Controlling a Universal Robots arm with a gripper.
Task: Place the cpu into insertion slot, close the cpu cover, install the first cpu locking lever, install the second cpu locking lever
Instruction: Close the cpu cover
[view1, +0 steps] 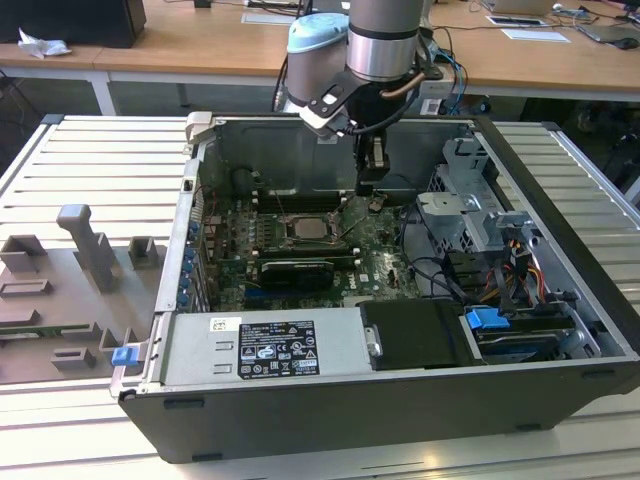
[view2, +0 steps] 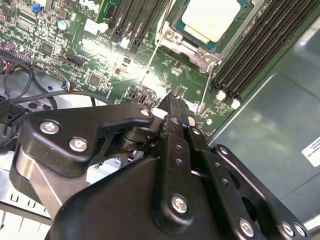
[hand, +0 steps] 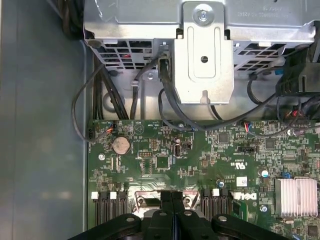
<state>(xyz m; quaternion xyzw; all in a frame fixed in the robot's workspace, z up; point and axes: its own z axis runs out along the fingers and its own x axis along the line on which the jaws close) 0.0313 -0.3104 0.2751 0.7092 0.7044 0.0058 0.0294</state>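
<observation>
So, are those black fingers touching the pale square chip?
Apart. The second wrist view shows green board between the fingers and the cpu.

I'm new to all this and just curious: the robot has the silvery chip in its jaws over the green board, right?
No. The cpu lies in the insertion slot on the green board, not in the jaws; the second wrist view shows it.

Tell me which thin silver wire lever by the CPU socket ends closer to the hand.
The thin silver wire lever on the grey case wall's side; its tip sits beside the shut black hand, while the other lever stops short.
</observation>
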